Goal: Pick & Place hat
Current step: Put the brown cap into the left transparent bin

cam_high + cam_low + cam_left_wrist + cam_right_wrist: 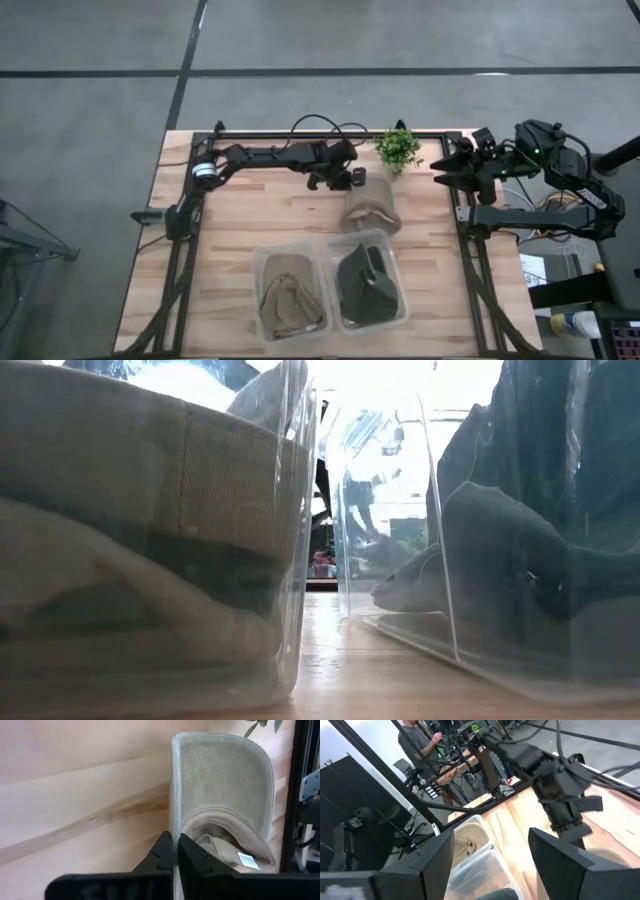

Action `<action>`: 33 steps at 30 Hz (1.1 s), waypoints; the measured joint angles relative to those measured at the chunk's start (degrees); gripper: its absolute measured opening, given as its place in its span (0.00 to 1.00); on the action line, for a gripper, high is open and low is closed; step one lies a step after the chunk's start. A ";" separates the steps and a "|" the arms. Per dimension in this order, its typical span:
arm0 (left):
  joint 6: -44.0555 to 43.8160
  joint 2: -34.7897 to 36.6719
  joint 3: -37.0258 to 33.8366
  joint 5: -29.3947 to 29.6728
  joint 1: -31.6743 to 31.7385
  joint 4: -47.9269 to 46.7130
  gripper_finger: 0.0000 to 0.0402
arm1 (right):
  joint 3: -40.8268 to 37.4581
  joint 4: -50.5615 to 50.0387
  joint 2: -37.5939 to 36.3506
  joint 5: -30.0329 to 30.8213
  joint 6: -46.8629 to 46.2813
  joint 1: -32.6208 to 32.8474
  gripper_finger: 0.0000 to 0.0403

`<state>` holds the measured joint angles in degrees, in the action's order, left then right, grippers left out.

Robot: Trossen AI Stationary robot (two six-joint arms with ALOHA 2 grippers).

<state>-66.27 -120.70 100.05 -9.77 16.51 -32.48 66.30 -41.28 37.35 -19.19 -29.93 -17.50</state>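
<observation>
Table (230, 230) holds 2 clear bins near the front edge: left bin (290, 295) w/ a tan cap, right bin (368, 285) w/ a dark one, prob. sorted by colour. Loose tan hat (370, 208) lies just behind them. Left gripper (174, 851) is pinched tight on its brim edge, ready to lift. Right gripper (490, 852) parked at the table's right edge, fingers spread wide, empty.

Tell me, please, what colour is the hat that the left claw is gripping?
Beige, or light tan; the hat shows best in the left wrist view.

No lettering can be read anywhere; a small white tag (247, 861) inside the beige hat (225, 780) shows print too fine to read.
</observation>
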 joint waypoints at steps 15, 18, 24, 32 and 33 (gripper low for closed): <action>5.39 12.58 -0.02 10.09 1.44 -10.49 0.01 | 0.00 0.02 -0.01 0.99 1.59 0.00 0.62; 5.84 15.09 -0.02 11.12 1.79 -11.03 0.01 | 0.00 0.02 -0.02 1.22 1.68 0.00 0.62; 4.82 19.55 0.00 12.21 2.19 -14.76 0.01 | 0.00 0.02 0.08 1.56 3.43 -0.02 0.62; 1.46 26.31 0.04 12.20 2.27 -22.69 0.01 | 0.00 0.00 1.19 2.88 5.75 -0.02 0.62; 1.04 27.18 0.04 12.19 2.30 -23.21 0.01 | 0.00 0.00 1.38 2.89 6.10 -0.02 0.62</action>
<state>-65.22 -93.53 100.09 2.42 18.81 -55.69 66.30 -41.27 38.73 -16.30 -23.83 -17.52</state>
